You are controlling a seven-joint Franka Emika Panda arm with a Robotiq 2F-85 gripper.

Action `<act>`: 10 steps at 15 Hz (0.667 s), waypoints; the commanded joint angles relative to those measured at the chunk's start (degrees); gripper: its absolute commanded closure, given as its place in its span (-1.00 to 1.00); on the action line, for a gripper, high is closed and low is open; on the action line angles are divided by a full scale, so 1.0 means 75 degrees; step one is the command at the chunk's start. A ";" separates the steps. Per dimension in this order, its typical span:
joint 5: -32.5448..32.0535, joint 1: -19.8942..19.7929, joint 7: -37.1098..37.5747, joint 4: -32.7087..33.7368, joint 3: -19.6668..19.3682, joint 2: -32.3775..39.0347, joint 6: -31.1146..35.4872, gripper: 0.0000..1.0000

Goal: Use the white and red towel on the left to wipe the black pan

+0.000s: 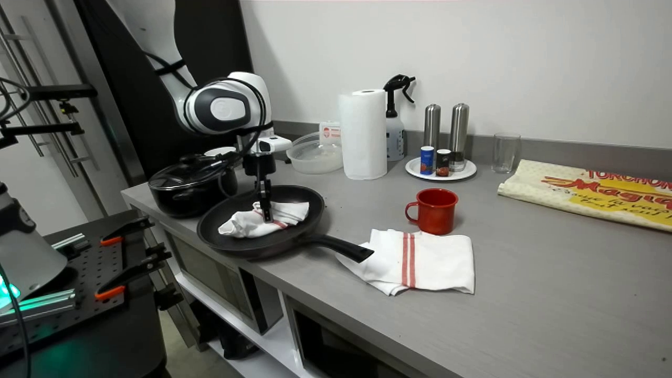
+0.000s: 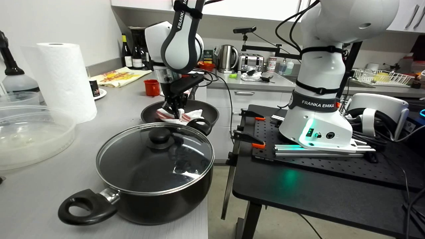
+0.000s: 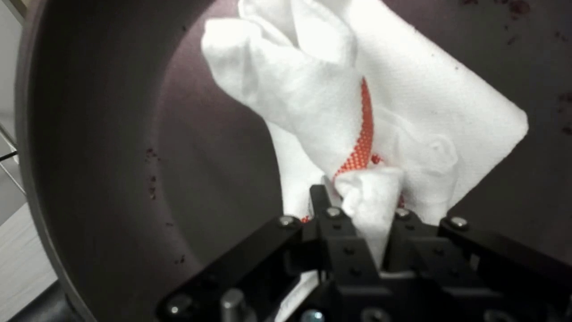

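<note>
Low and right of center in the wrist view, a black claw (image 3: 364,212) pinches a bunched fold of a white and red towel (image 3: 304,98) inside a black pan (image 3: 214,152), most of the towel spread above the claw in the frame. In an exterior view, a second towel (image 1: 441,262) lies just below center.

Black jointed two-finger gripper (image 3: 361,203) pinches a bunched fold of red-striped white cloth towel (image 3: 308,98). Towel crumpled, lying on floor of round dark pan (image 3: 210,147). Small reddish specks (image 3: 519,7) on pan surface, both sides of towel.
</note>
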 commanded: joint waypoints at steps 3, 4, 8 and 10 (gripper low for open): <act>0.0268 -0.0550 -0.0538 0.0854 0.0430 0.0489 -0.0321 0.93; 0.0288 -0.0629 -0.0585 0.0974 0.0471 0.0550 -0.0383 0.93; 0.0315 -0.0860 -0.0653 0.1360 0.0532 0.0700 -0.0594 0.93; 0.0336 -0.0948 -0.0644 0.1546 0.0545 0.0760 -0.0676 0.93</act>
